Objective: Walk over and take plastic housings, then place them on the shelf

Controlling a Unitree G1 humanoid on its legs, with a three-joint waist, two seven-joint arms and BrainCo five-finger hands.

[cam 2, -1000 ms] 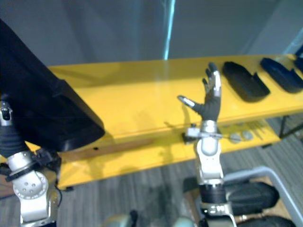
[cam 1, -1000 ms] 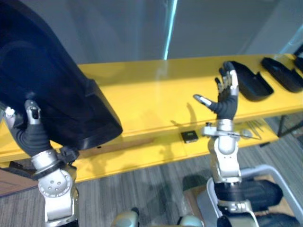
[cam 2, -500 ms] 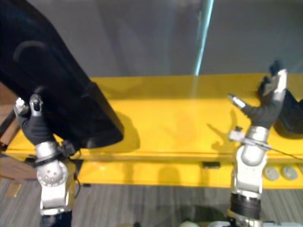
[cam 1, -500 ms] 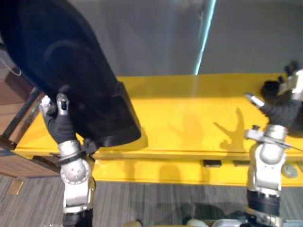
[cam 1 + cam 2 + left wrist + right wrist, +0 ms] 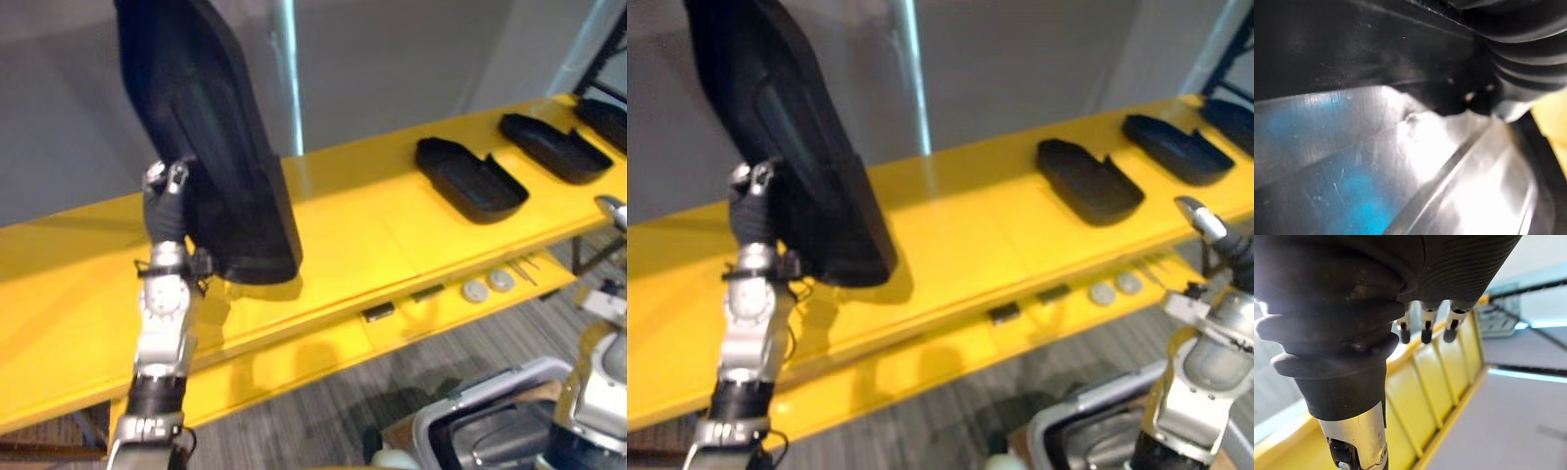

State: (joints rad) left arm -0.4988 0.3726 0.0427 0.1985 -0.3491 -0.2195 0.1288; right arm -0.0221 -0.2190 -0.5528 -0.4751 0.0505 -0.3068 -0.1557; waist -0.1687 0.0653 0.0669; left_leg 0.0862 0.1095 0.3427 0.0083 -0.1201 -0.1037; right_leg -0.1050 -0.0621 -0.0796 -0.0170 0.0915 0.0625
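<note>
Left eye view: your left hand [image 5: 167, 201] sits against the tall black housing [image 5: 211, 127], grip not readable. Its long axis stands steep, low end down at the yellow shelf [image 5: 343, 235]. Other housings [image 5: 468, 178] lie flat further right. Your right hand [image 5: 1234, 257] is held up, open, empty, well apart.

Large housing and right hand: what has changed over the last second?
The left hand has tipped the large black housing more upright, its lower end at the yellow shelf. The right hand, open, has drawn back off the shelf. The camera moved too. The grip and the smaller housings are unchanged.
</note>
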